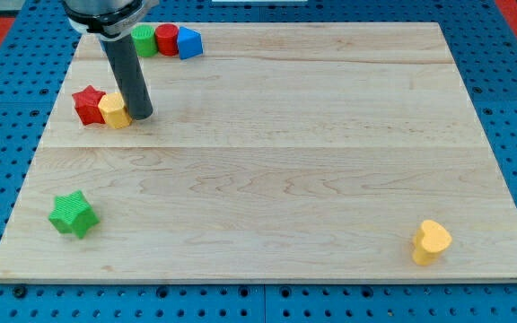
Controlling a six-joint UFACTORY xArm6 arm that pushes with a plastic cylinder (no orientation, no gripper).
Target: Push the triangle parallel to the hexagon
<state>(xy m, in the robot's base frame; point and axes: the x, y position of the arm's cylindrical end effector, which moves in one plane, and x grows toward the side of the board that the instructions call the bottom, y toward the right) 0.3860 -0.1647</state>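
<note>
My tip (141,116), a bare rod holding nothing, pressed the right side of the yellow hexagon (113,109) beside the red star (87,103), while the blue triangle (188,41) sat at the board's back edge, likely still unpushed.

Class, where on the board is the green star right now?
The green star sits alone near the wooden board's bottom-left corner in the camera view, well below the red star and yellow block.
</note>
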